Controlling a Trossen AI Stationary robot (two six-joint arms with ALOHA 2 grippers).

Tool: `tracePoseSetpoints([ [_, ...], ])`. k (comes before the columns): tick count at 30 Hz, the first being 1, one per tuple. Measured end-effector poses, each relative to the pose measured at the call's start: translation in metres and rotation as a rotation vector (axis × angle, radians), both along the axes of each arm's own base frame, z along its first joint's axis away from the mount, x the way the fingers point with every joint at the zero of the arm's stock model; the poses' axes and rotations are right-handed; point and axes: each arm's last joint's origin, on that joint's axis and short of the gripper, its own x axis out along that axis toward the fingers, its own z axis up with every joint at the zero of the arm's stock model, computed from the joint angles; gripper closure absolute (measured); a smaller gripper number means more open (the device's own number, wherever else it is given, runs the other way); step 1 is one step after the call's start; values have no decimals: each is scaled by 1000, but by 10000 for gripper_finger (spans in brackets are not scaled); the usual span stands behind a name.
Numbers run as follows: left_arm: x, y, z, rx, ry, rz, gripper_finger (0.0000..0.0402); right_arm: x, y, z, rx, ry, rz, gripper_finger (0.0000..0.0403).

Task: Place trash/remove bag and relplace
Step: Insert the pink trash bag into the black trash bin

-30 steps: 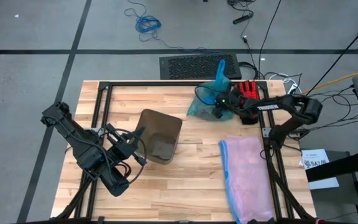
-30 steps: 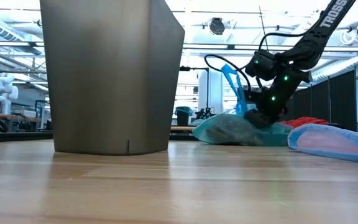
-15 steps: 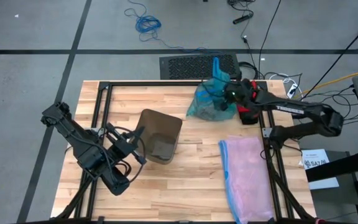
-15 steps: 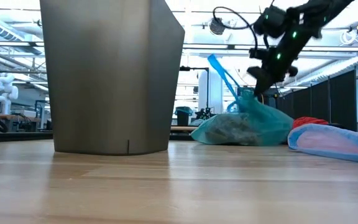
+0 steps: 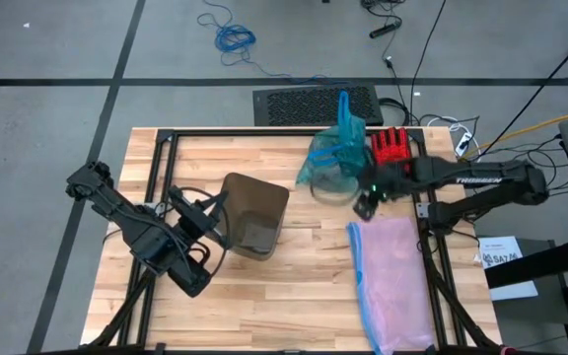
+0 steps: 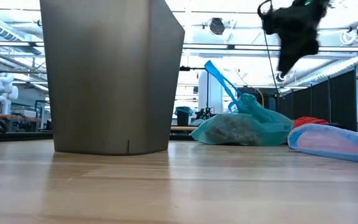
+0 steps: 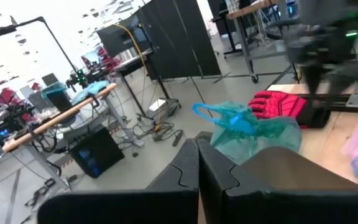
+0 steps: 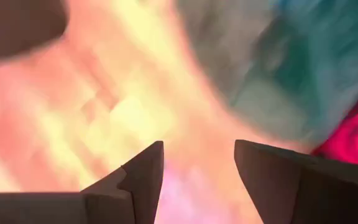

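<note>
Your right hand [image 5: 363, 205] hangs above the worktop [image 5: 304, 286] with fingers apart and empty, between the teal bag [image 5: 333, 163] and the pink bag [image 5: 394, 276]. The teal bag lies near the far edge beside the red glove [image 5: 390, 146]. Your left hand [image 7: 197, 171], fingers together, sits by the bin [image 5: 254, 215]

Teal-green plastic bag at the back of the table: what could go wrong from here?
The teal-green plastic bag, full, lies near the table's far edge; a nudge could push it off. The open right gripper hangs well above the table between the teal bag and the pale pink bag and could snag either if lowered. The brown bin stands unlined.
</note>
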Motion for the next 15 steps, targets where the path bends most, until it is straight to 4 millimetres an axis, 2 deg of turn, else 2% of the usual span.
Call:
tracePoseSetpoints([
  [7,-1,2,-1,-2,32,1,402,-17,58,-26,133,120,-63,211],
  [15,-1,2,-1,-9,50,0,402,-7,116,-67,216,-31,-164,211],
])
